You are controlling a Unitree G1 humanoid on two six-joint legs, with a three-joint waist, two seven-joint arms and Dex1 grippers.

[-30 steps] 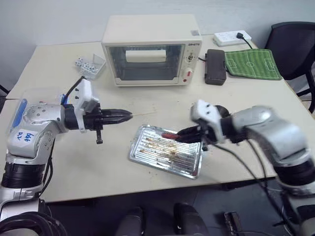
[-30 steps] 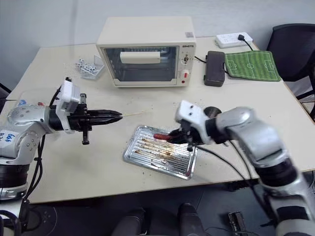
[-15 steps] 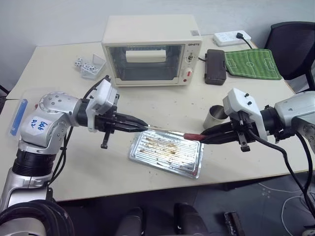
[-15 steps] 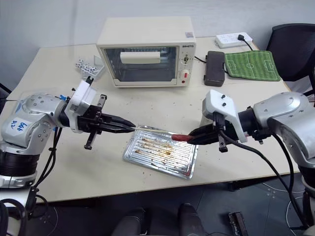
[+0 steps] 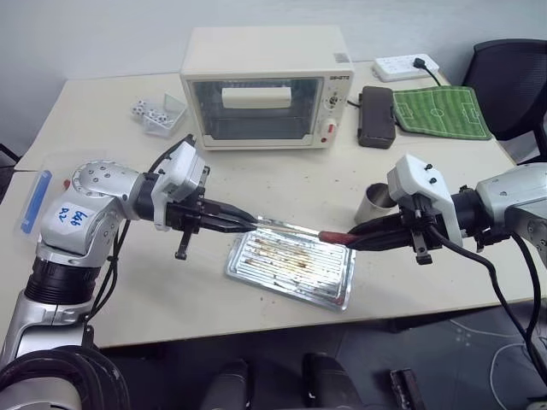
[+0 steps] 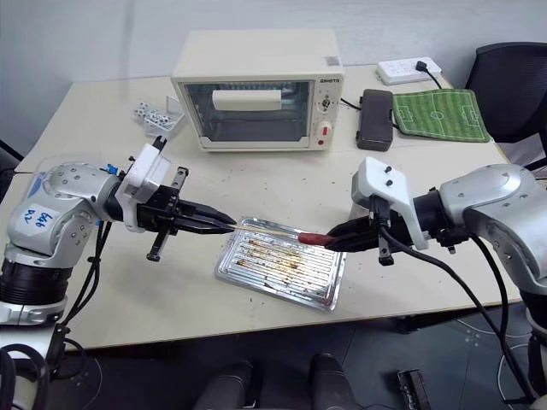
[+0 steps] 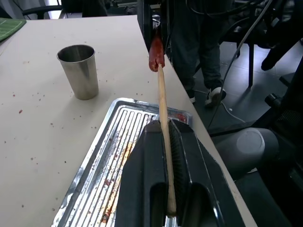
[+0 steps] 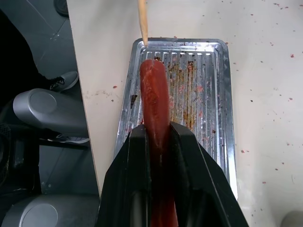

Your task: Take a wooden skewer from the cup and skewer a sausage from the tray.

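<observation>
Above the tray (image 5: 291, 272), the left arm has swung inward; left gripper (image 5: 248, 224) clamps the wooden skewer (image 7: 162, 101), its tip now meeting the sausage (image 8: 155, 101) pinched by the right gripper (image 5: 352, 238); piercing seems imminent.

Cream toaster oven (image 5: 266, 85), black case (image 5: 374, 115), green football-pitch mat (image 5: 439, 111), white power strip (image 5: 404, 64).

Pale-wood skewer (image 7: 162, 109) showing tan, glossy red-brown sausage (image 8: 155, 101), silver ridged tray (image 5: 338, 289) w/ brown grease streaks, shiny grey cup (image 7: 78, 71), cream oven (image 5: 265, 84) at 12 o'clock, green pitch-print mat (image 5: 440, 111), black grippers
</observation>
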